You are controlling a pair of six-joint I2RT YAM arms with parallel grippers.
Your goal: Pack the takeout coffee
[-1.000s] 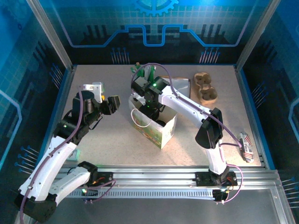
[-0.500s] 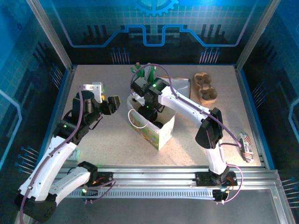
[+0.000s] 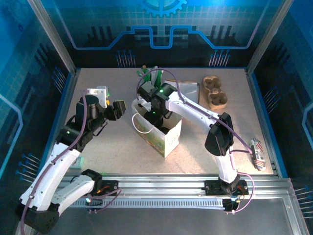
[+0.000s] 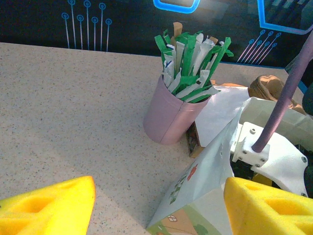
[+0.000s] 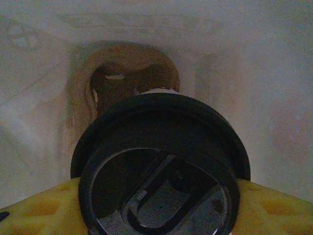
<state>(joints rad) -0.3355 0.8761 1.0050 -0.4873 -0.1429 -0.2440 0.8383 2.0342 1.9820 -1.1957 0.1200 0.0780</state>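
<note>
Holding the takeout coffee (image 5: 161, 122) inside the white paper bag (image 3: 165, 141) at worktop (image 3: 112, 147) centre: right jaws clamped on the rim of its black lid (image 5: 156, 191), a yellow pad (image 5: 34, 208) at 9 and at 3 o'clock of it. Left jaws apart, gripping nothing, hovering at 9 o'clock of the bag. Pink cup of sticks (image 4: 173, 115) at 12 o'clock of the bag, cardboard carrier (image 3: 215, 93) at 2 o'clock.

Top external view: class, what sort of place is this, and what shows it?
Probably a robot test cell staged as a café counter: metal-framed table, blue printed walls, paper takeout bag, pink cup of sticks, cardboard cup carrier.
</note>
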